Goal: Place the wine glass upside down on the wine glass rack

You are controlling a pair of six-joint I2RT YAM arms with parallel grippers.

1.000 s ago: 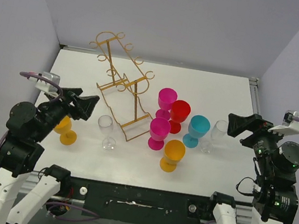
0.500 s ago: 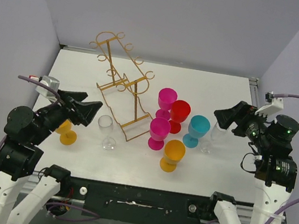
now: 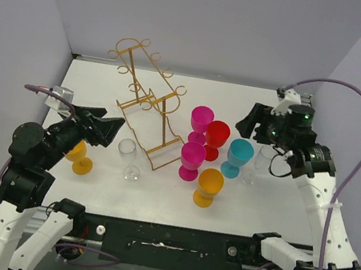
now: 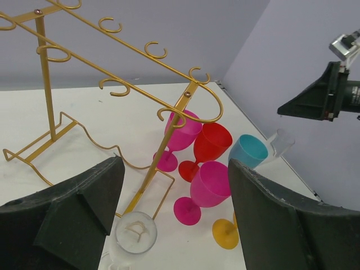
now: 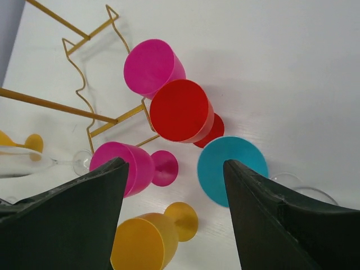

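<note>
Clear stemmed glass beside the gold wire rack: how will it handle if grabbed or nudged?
The clear stemmed wine glass looks thin and smooth, so probably light, slick and fragile. Its bowl sits on a slim stem over a small foot, so a high push would likely tip it. Tipped, it could roll.

The top view looks down from high over the near edge and takes in the whole white counter (image 3: 261,107). The left wrist view sits low and looks across it toward the far right corner. The right wrist view looks steeply down from close in. All three share the wine glass rack (image 3: 163,124) and the red glass (image 3: 217,134).
</note>
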